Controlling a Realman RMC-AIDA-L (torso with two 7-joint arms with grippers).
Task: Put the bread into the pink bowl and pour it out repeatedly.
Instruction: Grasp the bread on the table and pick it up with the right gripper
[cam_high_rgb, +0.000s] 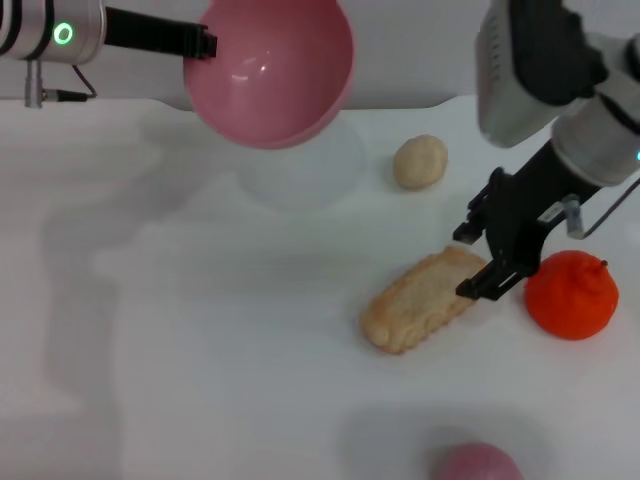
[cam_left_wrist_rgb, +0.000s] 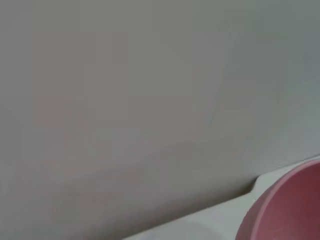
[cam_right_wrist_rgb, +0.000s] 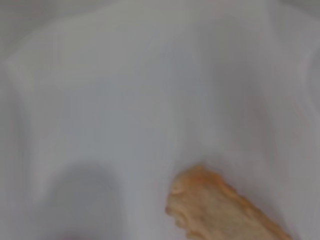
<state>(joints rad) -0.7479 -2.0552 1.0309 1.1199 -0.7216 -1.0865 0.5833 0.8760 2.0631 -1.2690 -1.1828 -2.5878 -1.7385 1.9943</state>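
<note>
The pink bowl (cam_high_rgb: 275, 75) hangs above the table's far side, tipped with its empty inside facing me. My left gripper (cam_high_rgb: 200, 42) is shut on its rim. A piece of the bowl (cam_left_wrist_rgb: 290, 210) shows in the left wrist view. The bread (cam_high_rgb: 420, 300) lies flat on the white table with its plain tan side up, right of centre. My right gripper (cam_high_rgb: 470, 262) is above the bread's right end, open, not yet around it. In the right wrist view the other end of the bread (cam_right_wrist_rgb: 220, 215) shows.
A small round beige bun (cam_high_rgb: 420, 162) lies behind the bread. An orange fruit (cam_high_rgb: 570, 295) sits just right of my right gripper. A small pink rounded object (cam_high_rgb: 478, 465) shows partly at the near edge.
</note>
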